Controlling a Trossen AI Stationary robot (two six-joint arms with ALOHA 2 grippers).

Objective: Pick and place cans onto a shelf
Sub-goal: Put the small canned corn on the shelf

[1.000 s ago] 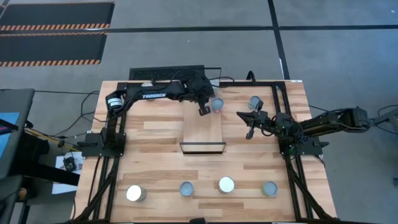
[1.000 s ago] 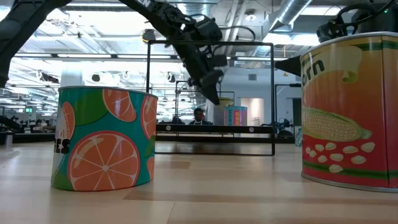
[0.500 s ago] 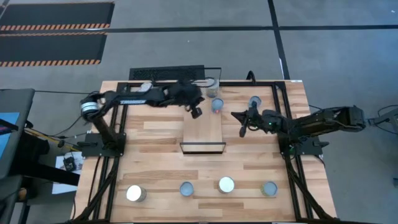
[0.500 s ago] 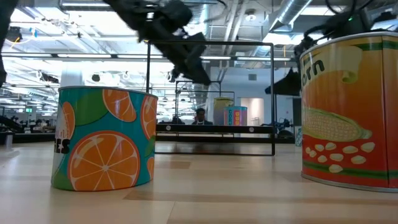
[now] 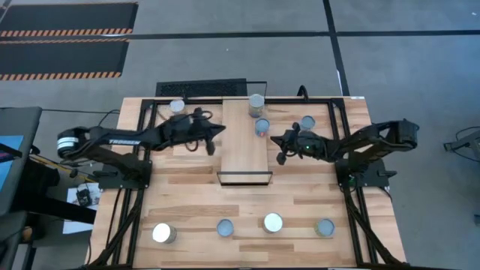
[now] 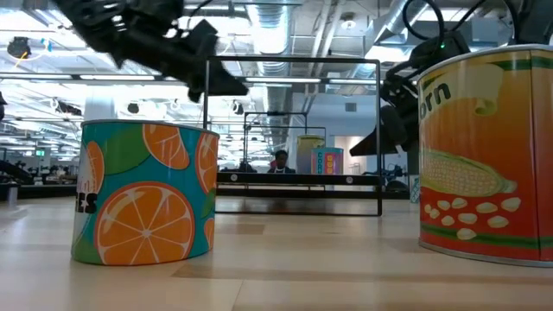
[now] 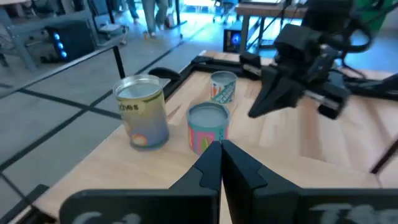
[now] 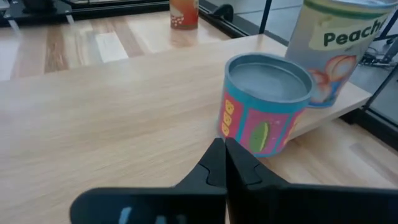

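The right gripper (image 5: 276, 140) has its fingers pressed together with nothing in them. It sits just off the shelf's (image 5: 246, 157) right edge. From it, the pink can (image 5: 262, 127) on the shelf is close by, at about 11 o'clock, standing upright. The peach can (image 5: 256, 103) stands farther back on the shelf, toward 12 o'clock. Another can (image 5: 307, 122) waits on the table at about 2 o'clock, also near. The left gripper (image 5: 217, 130) is pinched together and empty too, on the shelf's other side. The right arm looks closer to that table can.
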